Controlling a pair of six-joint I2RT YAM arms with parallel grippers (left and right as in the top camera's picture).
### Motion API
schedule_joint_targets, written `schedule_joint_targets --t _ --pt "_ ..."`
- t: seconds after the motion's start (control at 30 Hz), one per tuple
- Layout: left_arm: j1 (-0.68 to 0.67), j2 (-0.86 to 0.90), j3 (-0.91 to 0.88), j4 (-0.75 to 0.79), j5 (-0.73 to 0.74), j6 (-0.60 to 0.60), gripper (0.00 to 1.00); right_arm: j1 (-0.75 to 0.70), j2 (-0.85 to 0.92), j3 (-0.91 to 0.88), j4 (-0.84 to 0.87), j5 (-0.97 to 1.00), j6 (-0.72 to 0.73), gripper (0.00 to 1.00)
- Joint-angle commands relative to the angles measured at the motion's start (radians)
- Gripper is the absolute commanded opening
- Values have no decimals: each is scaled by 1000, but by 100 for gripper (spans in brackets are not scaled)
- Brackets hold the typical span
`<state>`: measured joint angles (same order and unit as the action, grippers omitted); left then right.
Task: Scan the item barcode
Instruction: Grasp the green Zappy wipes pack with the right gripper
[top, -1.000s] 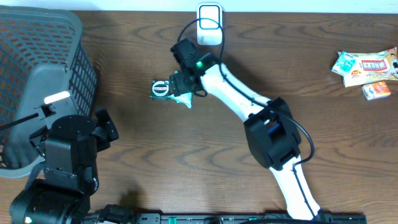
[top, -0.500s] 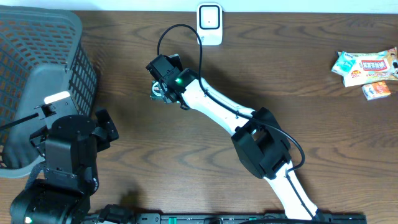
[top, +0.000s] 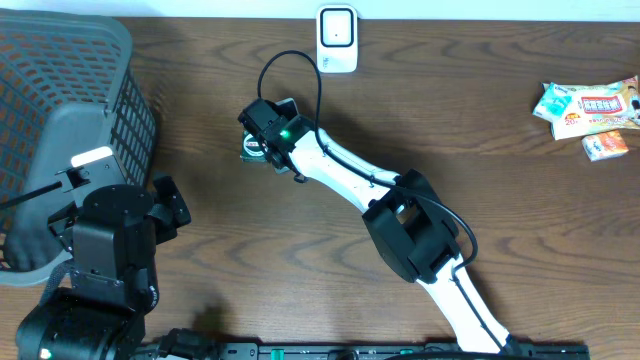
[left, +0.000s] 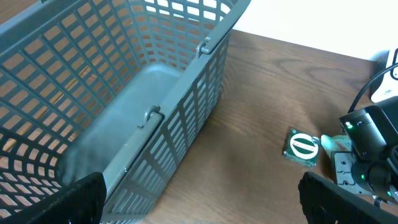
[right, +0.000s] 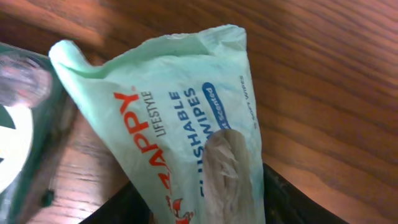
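1. Right gripper (top: 265, 140) low over wipes packet (right: 186, 124) at middle of worktop (top: 520, 200), fingers (right: 286, 208) flanking it; cannot tell whether pinching.
2. Left gripper (left: 211, 202) spread wide, near basket (top: 60, 100) at left edge.
3. Green box (left: 303, 148) just beside packet.
4. Scanner (top: 337, 38) at far edge, snack packets (top: 590, 105) far right; open worktop between.

A basket (top: 60, 110) is set at the left of the table (top: 520, 220), a scanner (top: 337, 38) at its far edge, packets (top: 590, 105) far right; a wipes pack (right: 186, 124) is laid mid-table, seemingly against a box (left: 303, 148).
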<state>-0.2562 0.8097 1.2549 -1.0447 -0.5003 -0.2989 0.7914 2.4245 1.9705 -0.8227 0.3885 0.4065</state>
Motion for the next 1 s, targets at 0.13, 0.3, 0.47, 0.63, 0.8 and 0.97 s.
schedule_joint_targets --t 0.13,0.3,0.47,0.63,0.8,0.97 --pt "2 0 10 -2 -9 -2 98 8 3 43 -87 180 -10 53" --pt "2 0 10 -2 -8 -2 98 25 3 73 -111 236 -49 59" --pt "2 0 10 -2 -9 -2 98 42 3 73 -111 256 -48 60" --pt "2 0 10 -2 -8 -2 98 54 3 56 -95 255 -48 60" --pt "2 0 10 -2 -8 -2 98 56 3 21 -64 248 -48 61" --pt "2 0 10 -2 -9 -2 98 56 3 13 -43 209 -48 62"
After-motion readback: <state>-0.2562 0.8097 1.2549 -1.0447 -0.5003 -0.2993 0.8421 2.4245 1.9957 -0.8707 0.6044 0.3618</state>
